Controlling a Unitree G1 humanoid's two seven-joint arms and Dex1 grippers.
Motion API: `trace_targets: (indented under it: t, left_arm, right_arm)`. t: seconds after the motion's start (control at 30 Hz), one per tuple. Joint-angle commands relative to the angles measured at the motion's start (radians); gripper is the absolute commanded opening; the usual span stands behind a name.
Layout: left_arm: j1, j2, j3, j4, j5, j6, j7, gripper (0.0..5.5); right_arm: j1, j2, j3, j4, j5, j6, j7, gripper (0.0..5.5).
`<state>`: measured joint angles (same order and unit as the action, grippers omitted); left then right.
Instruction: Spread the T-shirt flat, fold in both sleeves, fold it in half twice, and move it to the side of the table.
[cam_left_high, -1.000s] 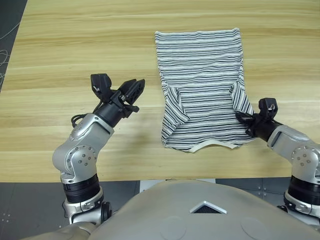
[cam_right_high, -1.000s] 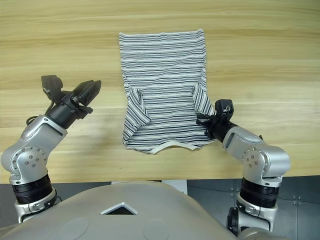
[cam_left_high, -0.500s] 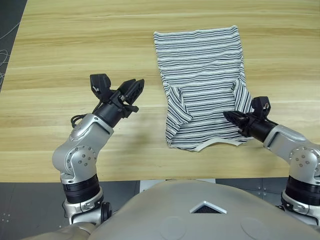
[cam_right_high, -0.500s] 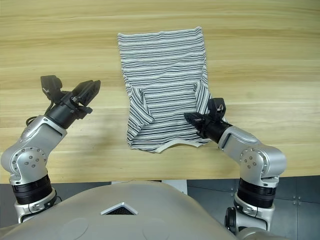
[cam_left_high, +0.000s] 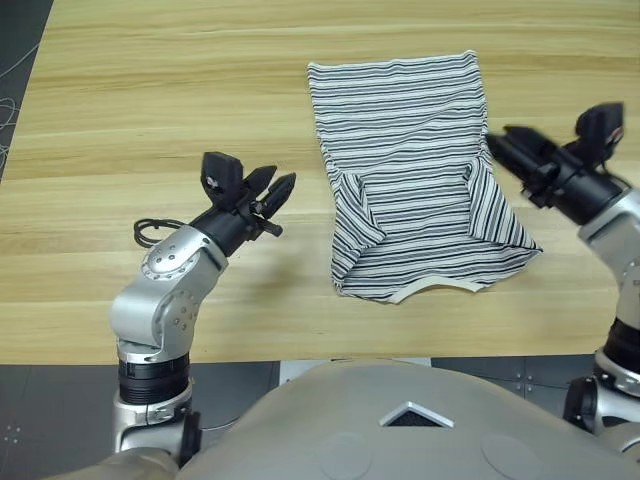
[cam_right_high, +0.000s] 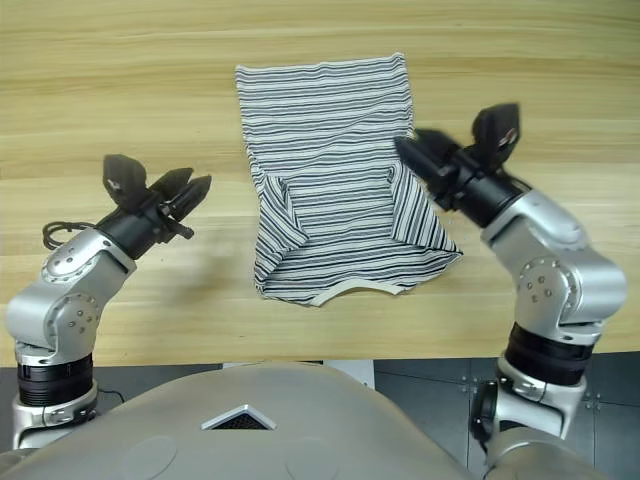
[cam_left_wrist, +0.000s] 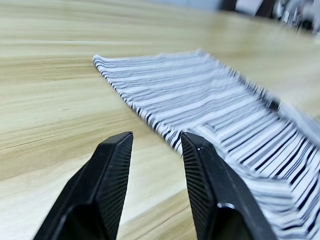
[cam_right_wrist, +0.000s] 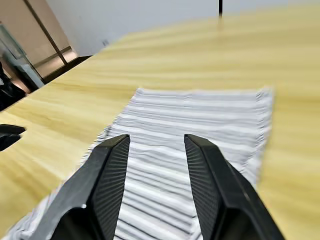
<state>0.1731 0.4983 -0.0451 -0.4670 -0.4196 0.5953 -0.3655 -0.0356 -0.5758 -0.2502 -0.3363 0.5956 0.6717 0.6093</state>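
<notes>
A black-and-white striped T-shirt (cam_left_high: 410, 160) lies on the wooden table (cam_left_high: 150, 90), both sleeves folded in over its body, white collar edge at the near end. My left gripper (cam_left_high: 275, 190) stands open above bare wood just left of the shirt's near left edge; the left wrist view has the shirt (cam_left_wrist: 210, 110) past its open fingers (cam_left_wrist: 112, 165). My right gripper (cam_left_high: 505, 145) is raised, open and empty, over the shirt's right edge. Its fingers (cam_right_wrist: 107, 172) frame the shirt (cam_right_wrist: 190, 130) below.
A black cable (cam_left_high: 150, 232) loops beside my left wrist on the table. Bare wood stretches wide to the left and far side of the shirt. The table's near edge (cam_left_high: 300, 358) runs just below the collar, with dark floor beyond.
My right gripper has let go of the right sleeve, lifted and moved away toward the far side. The sleeve's lower corner now lies spread outward. My left gripper has shifted slightly right.
</notes>
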Motion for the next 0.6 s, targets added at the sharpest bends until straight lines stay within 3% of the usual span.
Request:
trace_targets:
  t: [0.03,0.17,0.3,0.43,0.6]
  left_arm:
    - [-0.004,0.201,-0.216,0.091,0.357,-0.261,-0.105,1.98]
    - [-0.040,0.338,-0.405,0.177,0.708,-0.524,-0.147,2.71]
    - [-0.074,0.385,-0.485,0.278,0.908,-0.733,-0.113,3.07]
    - [-0.099,0.400,-0.509,0.347,1.003,-0.879,-0.087,3.07]
    - [-0.138,0.402,-0.521,0.426,1.097,-1.067,-0.025,3.07]
  right_arm:
    - [-0.028,-0.238,0.134,0.365,-0.362,-0.591,0.256,2.66]
    - [-0.042,-0.384,0.270,0.712,-0.620,-1.100,0.349,3.53]
    - [-0.158,-0.439,0.363,1.074,-0.825,-1.506,0.239,4.23]
    - [-0.284,-0.517,0.525,1.280,-1.199,-1.708,-0.093,4.42]
    - [-0.455,-0.579,0.901,1.325,-1.840,-1.677,-0.848,4.42]
